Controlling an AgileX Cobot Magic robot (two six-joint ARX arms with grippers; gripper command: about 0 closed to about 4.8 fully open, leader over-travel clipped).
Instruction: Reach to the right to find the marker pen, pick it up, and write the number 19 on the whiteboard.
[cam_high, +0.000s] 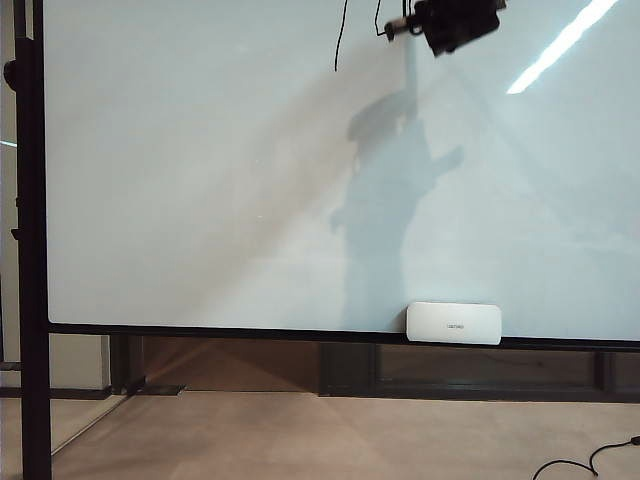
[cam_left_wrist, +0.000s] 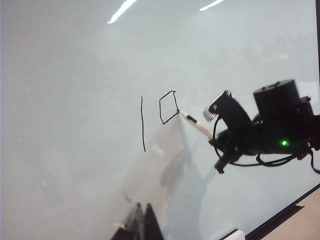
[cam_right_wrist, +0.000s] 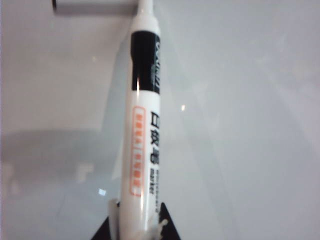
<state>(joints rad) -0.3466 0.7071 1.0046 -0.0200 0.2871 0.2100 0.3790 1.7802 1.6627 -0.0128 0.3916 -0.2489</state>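
The whiteboard (cam_high: 200, 180) fills the exterior view. On it, in the left wrist view, are a long thin black "1" (cam_left_wrist: 143, 125) and the boxy loop of a "9" (cam_left_wrist: 168, 106). My right gripper (cam_left_wrist: 216, 138) is shut on the white marker pen (cam_left_wrist: 196, 126), whose black tip touches the loop's lower right corner. In the right wrist view the marker pen (cam_right_wrist: 145, 125) runs out from the right gripper (cam_right_wrist: 137, 222) to the board. In the exterior view the right gripper (cam_high: 408, 26) is at the top edge. My left gripper (cam_left_wrist: 141, 214) hangs shut and empty, off the board.
A small white rounded block with grey lettering (cam_high: 453, 323) sits on the board's lower black frame (cam_high: 200, 330). A black stand post (cam_high: 28, 250) rises at the left. Cables trail from the right arm (cam_left_wrist: 280, 120) and lie on the floor (cam_high: 590, 462).
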